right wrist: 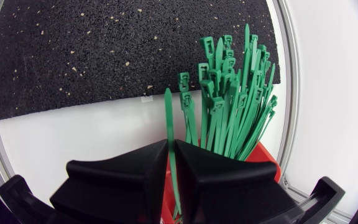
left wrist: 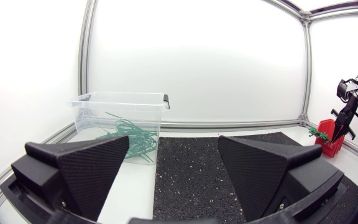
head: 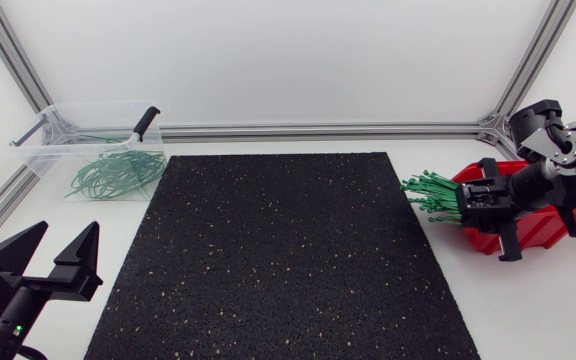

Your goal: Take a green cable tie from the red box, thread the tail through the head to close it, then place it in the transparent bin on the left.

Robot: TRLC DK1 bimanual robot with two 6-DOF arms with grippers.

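Jaws first: the right jaws are pressed nearly together and pinching a single tie [right wrist: 169, 118], thin flat green plastic with its pointed end sticking up ahead of the fingers [right wrist: 123, 180]. The left jaws are spread wide with nothing between them, hanging over the near-left corner of the surface [head: 528, 300], which is smooth and white.

Biggest thing out there is the black mat [head: 288, 250], rough rubbery stuff with pale speckles, covering the middle. At the far-left corner sits the transparent bin [head: 36, 150], clear thin-walled plastic with black clips on the rim, holding a loose tangle of looped ties [head: 113, 172]. Way over on the right is the red box [head: 543, 228], hard glossy plastic with angled walls, and the right arm [head: 558, 150] sits right on top of it, so from overhead I only get bits of red around the black links. A bundle of ties [head: 430, 196] fans out of the box toward the mat, and the wrist cam shows their square heads.

Can't see the lower part of the pinched tie; it disappears between the wedge fingers. From the left wrist the box is tiny and I can't make out details.
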